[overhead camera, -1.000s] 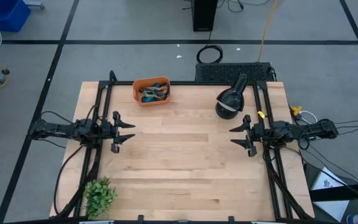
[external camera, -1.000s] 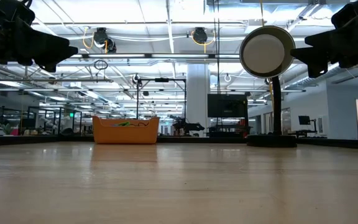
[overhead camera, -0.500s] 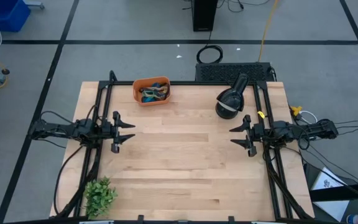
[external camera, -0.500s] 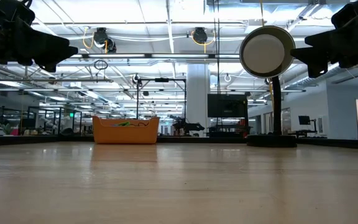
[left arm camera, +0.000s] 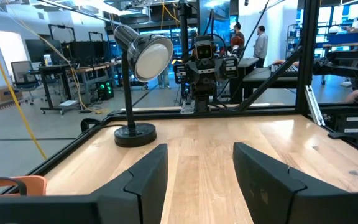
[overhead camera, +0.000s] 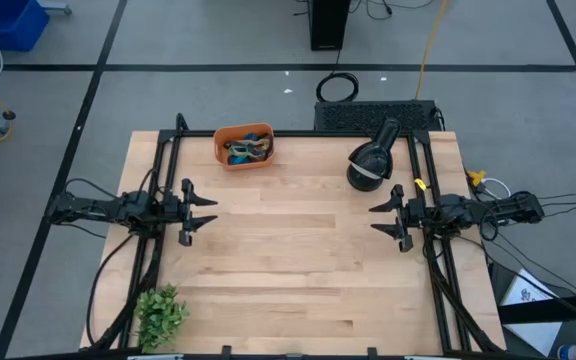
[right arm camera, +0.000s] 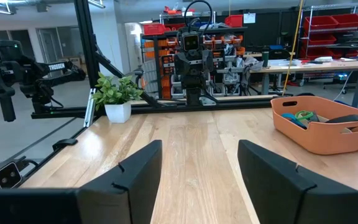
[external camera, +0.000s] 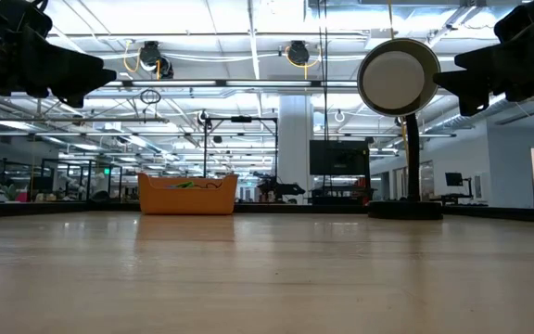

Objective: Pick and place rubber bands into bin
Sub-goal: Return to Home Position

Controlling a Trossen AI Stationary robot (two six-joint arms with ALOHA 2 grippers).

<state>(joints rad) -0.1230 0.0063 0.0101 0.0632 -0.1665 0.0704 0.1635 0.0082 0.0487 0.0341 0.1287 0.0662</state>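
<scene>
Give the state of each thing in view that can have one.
left gripper: open, empty, over the table's left side.
right gripper: open, empty, over the table's right side.
bin: upright, holding rubber bands.
rubber bands: lying inside the bin.
lamp: standing on its base.
plant: upright.

Bright ceiling lights (external camera: pixel 253 37), even illumination, faint shadows

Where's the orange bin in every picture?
High view: bin, far edge of table, left of centre.
Low view: far across the table, left of centre.
Left wrist view: just a corner shows.
Right wrist view: whole, rubber bands inside.
Landmark: lamp, absent only from right wrist view.
</scene>
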